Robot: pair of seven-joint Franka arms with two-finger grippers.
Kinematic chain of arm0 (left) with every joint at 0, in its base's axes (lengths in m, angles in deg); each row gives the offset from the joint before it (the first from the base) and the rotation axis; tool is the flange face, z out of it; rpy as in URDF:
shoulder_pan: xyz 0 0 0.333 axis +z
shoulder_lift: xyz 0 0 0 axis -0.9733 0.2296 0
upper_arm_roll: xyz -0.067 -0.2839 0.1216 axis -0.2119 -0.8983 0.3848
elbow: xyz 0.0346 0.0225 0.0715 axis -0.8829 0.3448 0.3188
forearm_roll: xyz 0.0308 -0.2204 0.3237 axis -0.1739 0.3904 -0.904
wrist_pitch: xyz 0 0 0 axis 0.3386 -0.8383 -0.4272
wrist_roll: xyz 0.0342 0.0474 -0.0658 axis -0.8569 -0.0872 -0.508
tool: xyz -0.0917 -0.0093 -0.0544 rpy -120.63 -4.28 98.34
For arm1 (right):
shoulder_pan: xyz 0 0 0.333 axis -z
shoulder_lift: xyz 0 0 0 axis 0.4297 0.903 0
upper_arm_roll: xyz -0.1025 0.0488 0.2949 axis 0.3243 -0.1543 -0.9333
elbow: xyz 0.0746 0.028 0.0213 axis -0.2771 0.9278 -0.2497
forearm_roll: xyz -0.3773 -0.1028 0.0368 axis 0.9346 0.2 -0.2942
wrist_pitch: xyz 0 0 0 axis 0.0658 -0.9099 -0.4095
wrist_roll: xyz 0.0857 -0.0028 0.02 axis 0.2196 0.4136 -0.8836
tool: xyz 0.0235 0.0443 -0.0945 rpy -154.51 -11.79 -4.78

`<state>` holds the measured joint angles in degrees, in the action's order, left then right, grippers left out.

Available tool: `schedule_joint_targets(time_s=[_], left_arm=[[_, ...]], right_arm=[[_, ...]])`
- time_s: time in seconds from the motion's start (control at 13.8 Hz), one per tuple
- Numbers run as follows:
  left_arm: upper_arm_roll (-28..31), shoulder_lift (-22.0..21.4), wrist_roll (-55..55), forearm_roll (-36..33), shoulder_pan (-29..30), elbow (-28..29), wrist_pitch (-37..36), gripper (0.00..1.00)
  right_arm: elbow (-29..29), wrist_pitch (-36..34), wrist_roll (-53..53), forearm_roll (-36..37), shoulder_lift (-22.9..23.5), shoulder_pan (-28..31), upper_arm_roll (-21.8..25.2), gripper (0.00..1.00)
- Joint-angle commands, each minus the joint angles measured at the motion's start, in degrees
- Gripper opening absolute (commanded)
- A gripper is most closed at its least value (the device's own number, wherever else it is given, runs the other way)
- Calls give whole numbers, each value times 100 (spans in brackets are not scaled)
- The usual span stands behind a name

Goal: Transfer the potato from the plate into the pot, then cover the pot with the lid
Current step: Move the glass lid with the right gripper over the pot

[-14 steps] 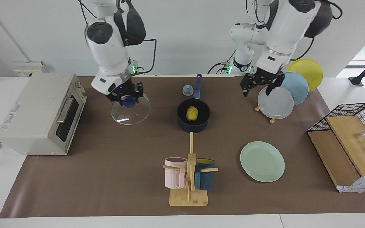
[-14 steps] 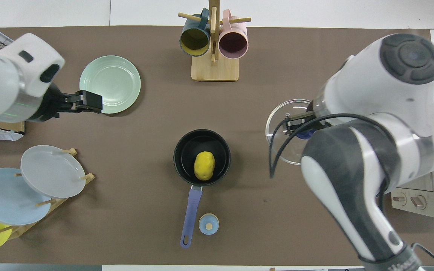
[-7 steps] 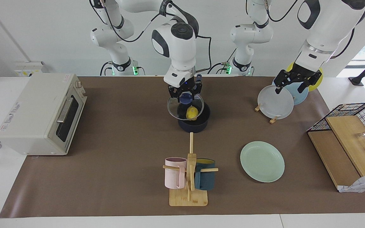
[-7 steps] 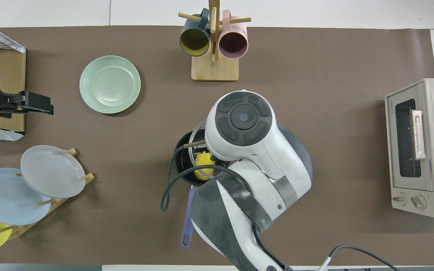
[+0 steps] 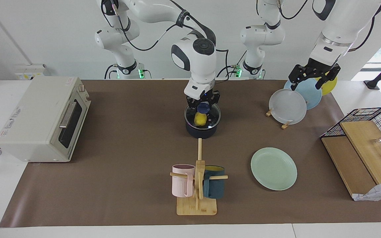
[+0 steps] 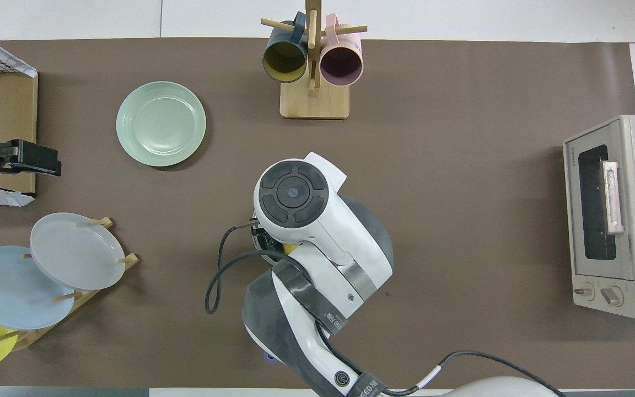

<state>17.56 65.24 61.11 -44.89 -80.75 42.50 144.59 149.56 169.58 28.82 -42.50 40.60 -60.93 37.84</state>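
My right gripper (image 5: 203, 106) is shut on the blue knob of the clear glass lid (image 5: 210, 118). The lid lies level at the rim of the dark blue pot (image 5: 202, 133). The yellow potato (image 5: 199, 119) lies inside the pot and shows through the glass. In the overhead view the right arm covers the pot; only a sliver of the potato (image 6: 290, 249) shows. The mint-green plate (image 5: 274, 168) is bare, toward the left arm's end and farther from the robots than the pot; it also shows in the overhead view (image 6: 161, 123). My left gripper (image 5: 305, 86) is open and empty, raised near the upright plates.
A mug rack (image 5: 197, 185) with a pink and a teal mug stands farther from the robots than the pot. A toaster oven (image 5: 41, 119) sits at the right arm's end. The upright-plate rack (image 5: 288, 107) and a wire basket with wooden boards (image 5: 365, 145) are at the left arm's end.
My right gripper carried the lid from beside the toaster oven over to the pot and lowered it onto the rim. My left gripper rose and drew back near the upright plates.
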Motion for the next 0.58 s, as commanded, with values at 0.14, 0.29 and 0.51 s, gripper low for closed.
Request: schedule_joint_targets(time_s=[0.14,0.29,0.51], left_arm=[[-96,107,140,-82,200,-45,-149,100],[-95,125,149,-64,191,-36,-97,100],[-87,186,149,-64,191,-62,-88,100]], right_arm=[[11,259,127,258,127,-134,14,0],[38,278,126,286,145,-143,14,0],[46,216,126,286,136,-134,14,0]])
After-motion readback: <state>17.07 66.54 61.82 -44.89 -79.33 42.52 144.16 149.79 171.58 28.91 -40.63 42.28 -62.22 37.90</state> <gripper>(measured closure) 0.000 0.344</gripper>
